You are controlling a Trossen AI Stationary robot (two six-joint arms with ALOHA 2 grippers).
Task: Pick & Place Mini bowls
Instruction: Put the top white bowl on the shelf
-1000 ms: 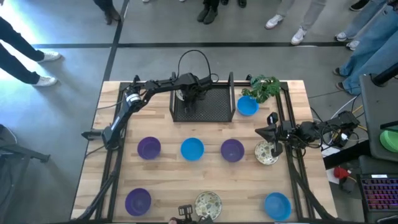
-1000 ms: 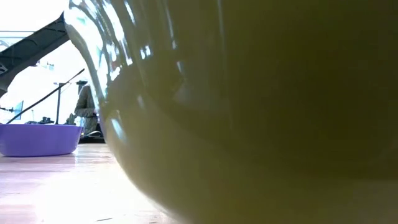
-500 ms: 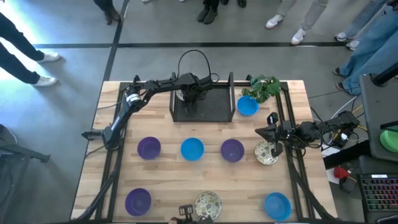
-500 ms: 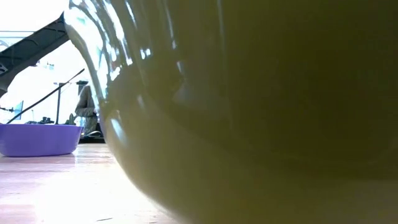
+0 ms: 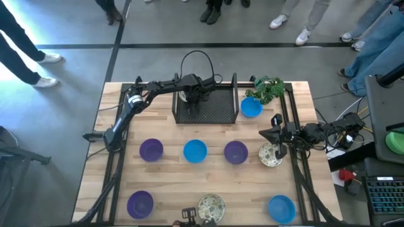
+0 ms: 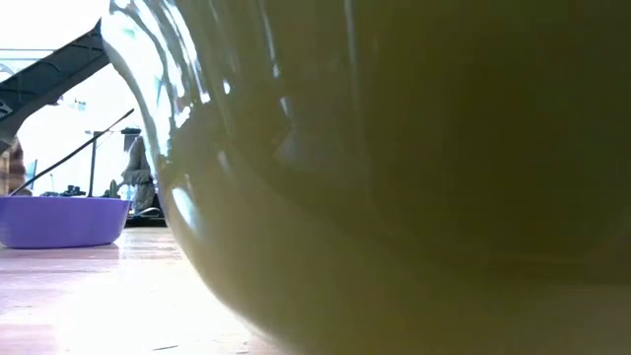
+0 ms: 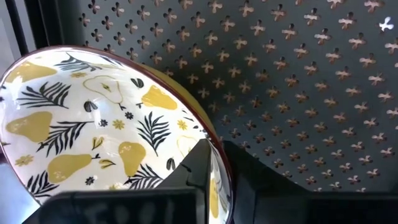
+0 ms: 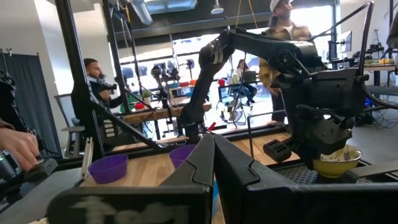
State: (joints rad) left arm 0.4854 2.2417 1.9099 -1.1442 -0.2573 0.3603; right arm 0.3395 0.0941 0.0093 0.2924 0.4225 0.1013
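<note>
Because the left pincer [image 5: 192, 92] clamps a patterned bowl's [image 7: 93, 124] rim over the tray [image 5: 218, 107], release looks imminent; the right pincer [image 8: 214, 155], fingers together, idles empty above the worktop [image 5: 170, 176].
</note>
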